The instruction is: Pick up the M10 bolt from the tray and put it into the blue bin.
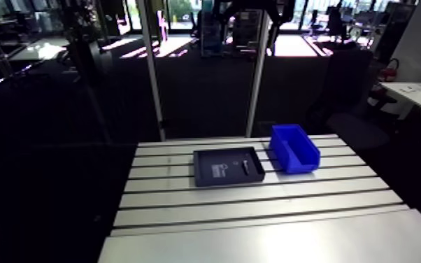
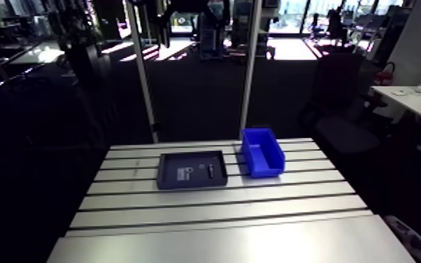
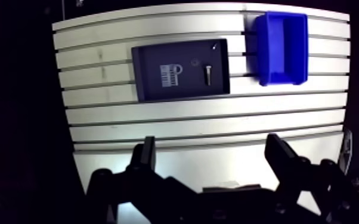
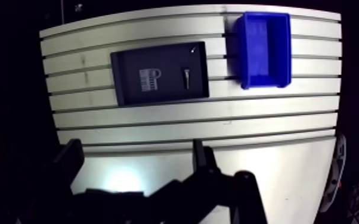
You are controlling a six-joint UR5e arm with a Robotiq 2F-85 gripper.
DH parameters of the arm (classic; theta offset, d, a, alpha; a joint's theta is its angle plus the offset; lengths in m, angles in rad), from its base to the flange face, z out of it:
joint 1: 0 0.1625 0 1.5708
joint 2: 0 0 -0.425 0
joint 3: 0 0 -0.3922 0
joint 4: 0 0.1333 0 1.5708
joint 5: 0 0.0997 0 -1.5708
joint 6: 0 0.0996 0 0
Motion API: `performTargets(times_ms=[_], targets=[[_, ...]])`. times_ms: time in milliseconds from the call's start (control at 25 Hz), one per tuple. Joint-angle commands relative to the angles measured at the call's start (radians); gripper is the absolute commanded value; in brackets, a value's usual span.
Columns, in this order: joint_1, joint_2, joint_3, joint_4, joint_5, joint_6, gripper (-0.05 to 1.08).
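Arm view. Shows a slotted table (image 1: 255, 203) across the lower half of the frame, with a dark shallow tray (image 1: 210, 157) just left of centre and a blue bin (image 1: 304, 162) just beside it on the right, close but seemingly apart. Shows the bolt (image 1: 245, 166) as a small sliver lying flat in the right half of the tray, next to a pale printed patch (image 1: 219, 170). Reveals nothing inside the bin, though too far off to be sure. Gives no clear sight of the claw.

Wrist view. Looks down from high over the table. Puts the claw (image 3: 212, 143) well short of the tray, fingers (image 3: 146, 156) spread wide, pinching nothing, only bare table between them. Finds the tray ahead of the claw and the bin beside the tray, on the bolt's side. Confirms the bolt flat on the tray floor toward the bin, a small round piece (image 3: 194, 61) near it, too small to identify, and the pale patch beyond. Shows the bin's blue floor bare.

Reads as the very start: nothing gripped, nothing delivered. Leaves everything to do: descent to the tray, grip on the bolt, lift, carry across, release into the bin.
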State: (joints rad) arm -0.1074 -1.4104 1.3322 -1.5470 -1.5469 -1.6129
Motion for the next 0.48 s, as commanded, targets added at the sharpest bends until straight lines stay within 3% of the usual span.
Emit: performTargets(times_ms=[40,480], targets=[[0.064,-0.028,-0.025,0.002,0.000,0.044,0.01],[0.063,-0.061,-0.005,0.002,0.001,0.051,0.01]])
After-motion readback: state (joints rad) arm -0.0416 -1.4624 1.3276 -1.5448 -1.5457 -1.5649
